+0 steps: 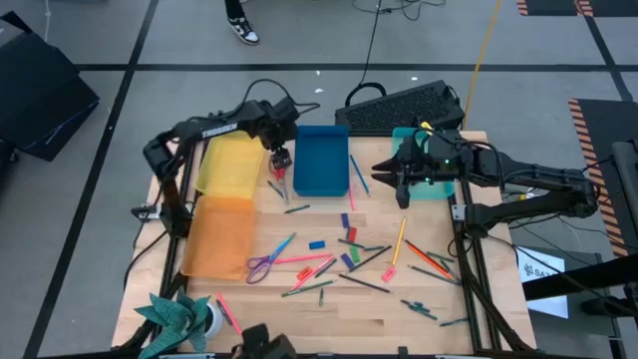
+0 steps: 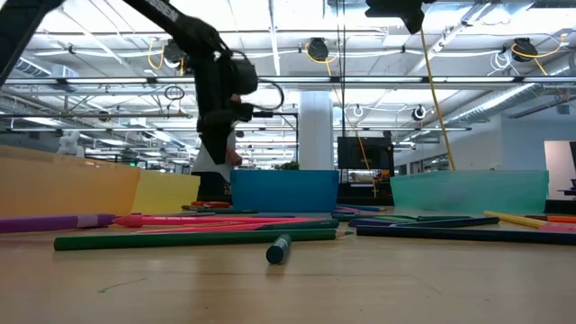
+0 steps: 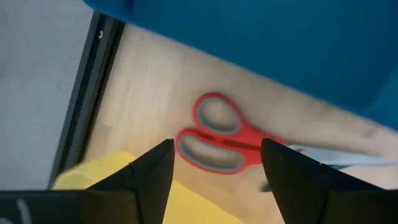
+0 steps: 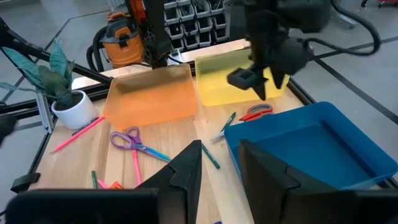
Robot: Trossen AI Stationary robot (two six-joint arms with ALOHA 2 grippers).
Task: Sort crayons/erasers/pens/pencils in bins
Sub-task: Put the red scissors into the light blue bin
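So the erasers are scattered over the middle of the table [image 1: 299, 319]: a blue eraser [image 1: 317, 243] and a purple eraser [image 1: 343, 219] lie loose in the open among the pens and pencils, and a pink eraser [image 1: 388, 272] sits a bit further toward the right arm's side. None of them is in a bin as far as I can see.

The bins are lined up along the back and left: the yellow bin [image 1: 227, 165] and the orange bin [image 1: 219, 237] touch end to end on the left, the blue bin [image 1: 321, 160] is in the middle, and the teal bin [image 1: 437, 186] is mostly hidden under the right arm.

The left gripper [image 3: 214, 163] hangs above the strip of table between the yellow and blue bins, fingers spread apart with nothing in them, right over the red scissors [image 3: 221, 134]. The right gripper [image 4: 219, 163] floats just off the teal bin's edge beside the blue bin, fingers apart too, also holding nothing.

Purple scissors [image 1: 263, 265] lie next to the orange bin, a potted plant [image 1: 179, 317] stands at the front left corner, and a black case [image 1: 404, 106] is behind the bins.
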